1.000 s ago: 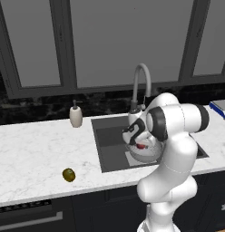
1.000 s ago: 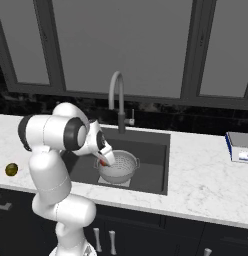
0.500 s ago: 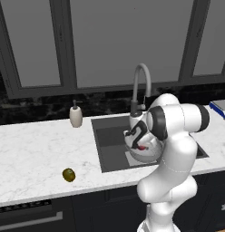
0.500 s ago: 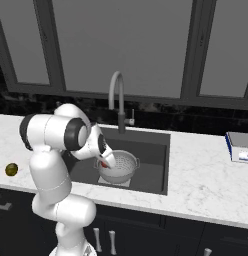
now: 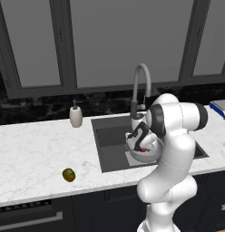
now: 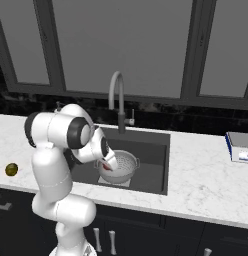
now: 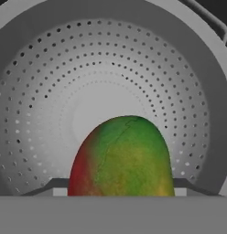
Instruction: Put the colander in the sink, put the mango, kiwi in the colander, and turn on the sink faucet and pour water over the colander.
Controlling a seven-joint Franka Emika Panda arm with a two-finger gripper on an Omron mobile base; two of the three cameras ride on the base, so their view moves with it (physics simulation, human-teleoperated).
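**A:** Quick check on the mango point(image 7: 122, 157) step. The colander point(image 6: 122, 166) is already sitting in the sink point(image 6: 151, 172), near the front wall and just under the faucet point(image 6: 117, 97) arch. The tool point(image 5: 142, 146) is down inside the bowl, and in the hand view the mango sits right between the fingers with the perforated floor close behind it. I'd say the jaws are closed on it, fairly wide since it's a chunky fruit.

**B:** Agreed, looks like it has hold of the mango. I can't tell if the fruit is touching the bottom yet, though. If it were me I'd get it low and roughly central before letting go, so it doesn't roll up the curved side or tip the colander.

**A:** Yeah, and open fully, then lift straight up. Dragging sideways could catch the rim or one of the little handles.

**B:** Kiwi point(image 5: 68, 174) is still out on the tabletop, far left of the sink near the front edge, well apart from the soap bottle point(image 5: 75, 115) at the back. That's the next trip, then the faucet.
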